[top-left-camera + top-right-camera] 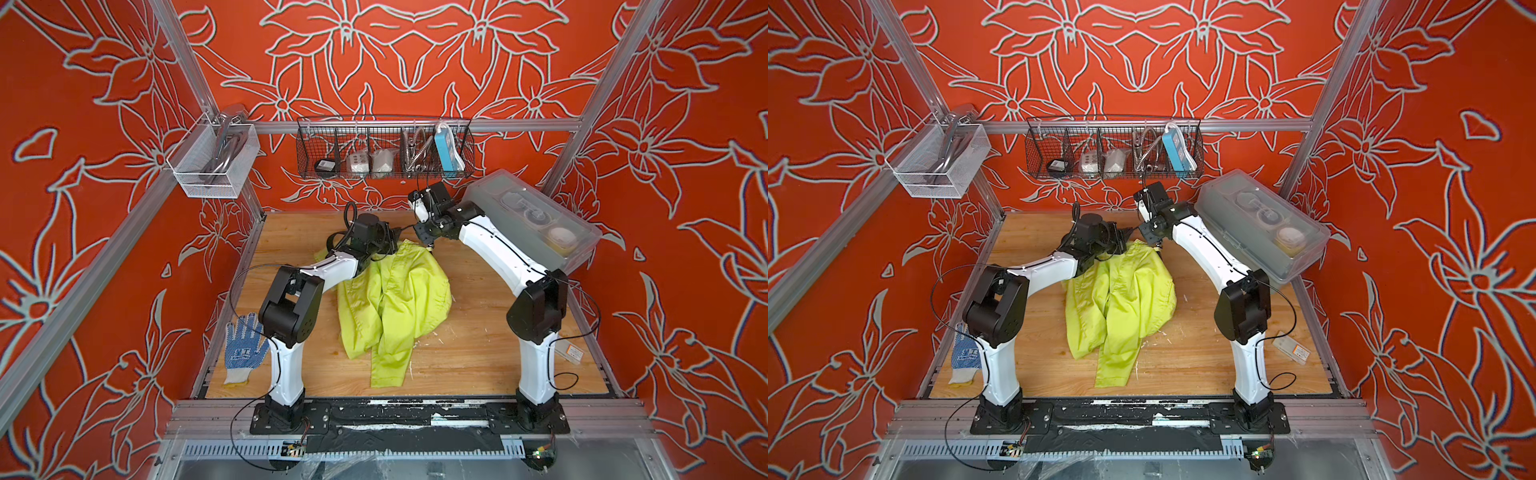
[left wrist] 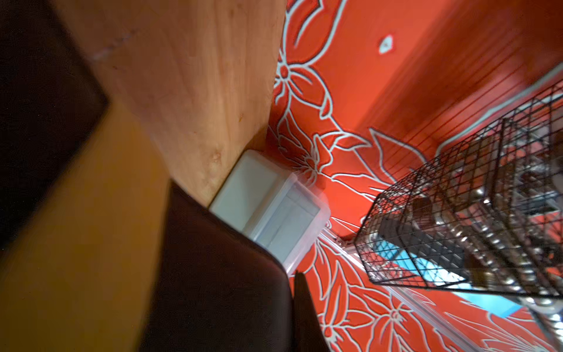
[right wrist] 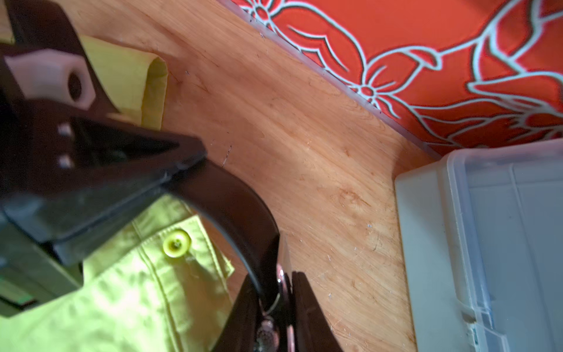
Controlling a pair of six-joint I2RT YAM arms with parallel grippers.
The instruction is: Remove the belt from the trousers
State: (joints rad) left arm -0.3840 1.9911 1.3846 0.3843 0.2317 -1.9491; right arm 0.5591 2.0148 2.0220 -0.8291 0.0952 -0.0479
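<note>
Belt: short dark arc bridges both jaws above waistband of trousers, far end of surface. Left jaws pinched shut on strap; right jaws closed on buckle end. Rest of strap partly hidden. Pull room rightward judged tight: plastic box near, back wall close.

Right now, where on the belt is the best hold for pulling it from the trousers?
Probably the belt, on its stretch behind the buckle, where it arcs clear of the trousers. Approach from the back wall, jaws across its flat faces. The right gripper is shut at the buckle, the left gripper farther along it.
</note>
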